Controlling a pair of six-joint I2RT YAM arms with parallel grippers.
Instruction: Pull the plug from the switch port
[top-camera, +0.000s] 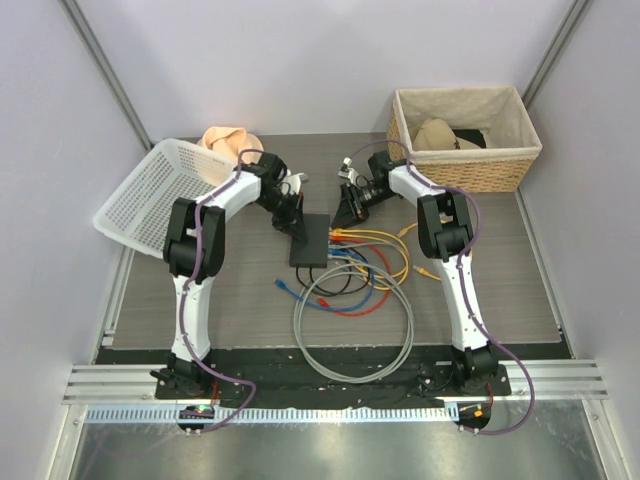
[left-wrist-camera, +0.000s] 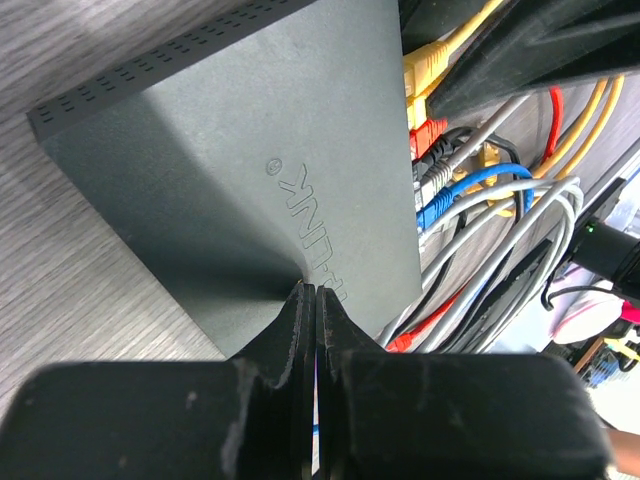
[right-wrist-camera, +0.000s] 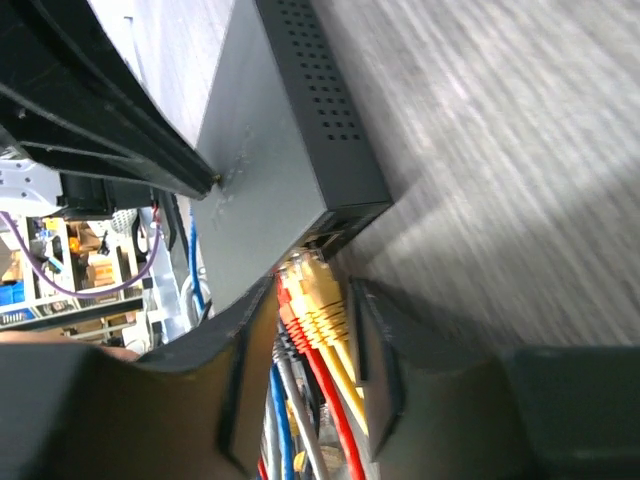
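Plug not out yet: my left hand (left-wrist-camera: 305, 300), pinched shut, pins the switch (left-wrist-camera: 220, 170), while my right hand (right-wrist-camera: 312, 310) straddles the seated yellow plugs (right-wrist-camera: 325, 325), jaws apart.

Switch (top-camera: 311, 240) at centre — cables (top-camera: 372, 268) to its right; hamper (top-camera: 482, 172) behind-right, crate (top-camera: 150, 190) behind-left.

Grey wood-grain tabletop (top-camera: 250, 300): flat matte-black switch box (top-camera: 311, 240) centre; coloured cable tangle (top-camera: 372, 268) at its 4 o'clock; grey cable coil (top-camera: 353, 338) 6 o'clock; white perforated basket (top-camera: 150, 195) 10; wicker basket (top-camera: 480, 172) 2.
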